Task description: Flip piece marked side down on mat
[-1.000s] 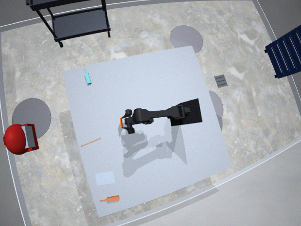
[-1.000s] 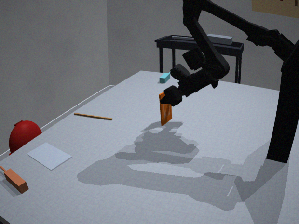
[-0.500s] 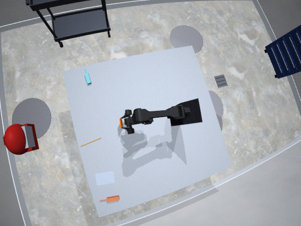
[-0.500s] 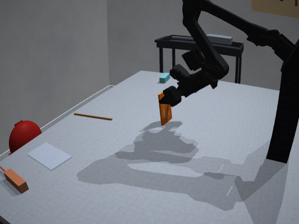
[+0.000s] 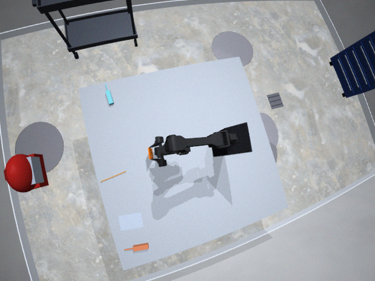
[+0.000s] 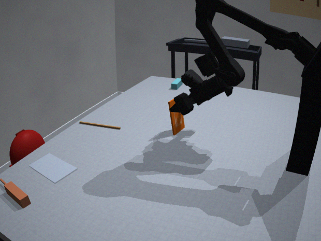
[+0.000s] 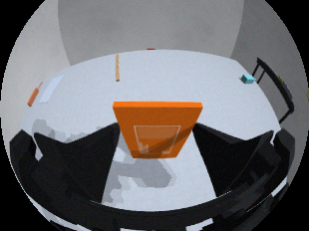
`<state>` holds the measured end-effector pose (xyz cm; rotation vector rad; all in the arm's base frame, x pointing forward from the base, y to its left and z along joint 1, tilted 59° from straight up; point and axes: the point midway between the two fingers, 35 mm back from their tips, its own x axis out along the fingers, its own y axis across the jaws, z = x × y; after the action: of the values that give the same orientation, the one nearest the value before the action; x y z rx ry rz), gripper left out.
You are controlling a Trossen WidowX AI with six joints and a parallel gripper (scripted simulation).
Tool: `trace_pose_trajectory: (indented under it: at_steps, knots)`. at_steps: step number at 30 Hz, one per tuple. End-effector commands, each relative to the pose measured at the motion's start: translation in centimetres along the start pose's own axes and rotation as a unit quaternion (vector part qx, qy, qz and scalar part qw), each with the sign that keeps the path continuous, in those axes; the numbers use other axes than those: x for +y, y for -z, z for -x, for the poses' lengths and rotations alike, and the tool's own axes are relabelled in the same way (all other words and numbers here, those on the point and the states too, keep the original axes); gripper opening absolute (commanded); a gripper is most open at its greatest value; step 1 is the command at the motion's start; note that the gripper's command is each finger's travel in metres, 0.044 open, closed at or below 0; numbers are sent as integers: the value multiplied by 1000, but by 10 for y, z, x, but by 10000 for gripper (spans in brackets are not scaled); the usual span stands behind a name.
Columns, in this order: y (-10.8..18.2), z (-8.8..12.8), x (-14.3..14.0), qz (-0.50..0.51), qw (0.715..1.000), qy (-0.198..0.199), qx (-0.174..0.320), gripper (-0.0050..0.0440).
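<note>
The piece is a flat orange plate (image 6: 176, 120) with a pale square outline on one face. It stands nearly upright near the middle of the mat, its lower edge at or just above the mat; I cannot tell which. My gripper (image 6: 183, 105) is shut on its upper part, one finger on each side edge. The marked face looks toward the arm's side and shows in the wrist view (image 7: 157, 128). From above, the plate is a thin orange sliver (image 5: 150, 152) at the fingertips (image 5: 157, 152).
On the mat lie a cyan block (image 5: 109, 96), a thin wooden stick (image 5: 113, 176), a pale sheet (image 5: 130, 221) and an orange block with a handle (image 5: 138, 247). The arm's black base (image 5: 233, 139) is at the right. A dark cart (image 5: 84, 12) stands beyond the mat.
</note>
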<state>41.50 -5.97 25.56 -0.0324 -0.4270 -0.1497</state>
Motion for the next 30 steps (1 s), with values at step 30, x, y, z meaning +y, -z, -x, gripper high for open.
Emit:
trace_pose_trajectory:
  at_steps: [30]
  knots:
    - [12,3,0,3,1000,4,11,0]
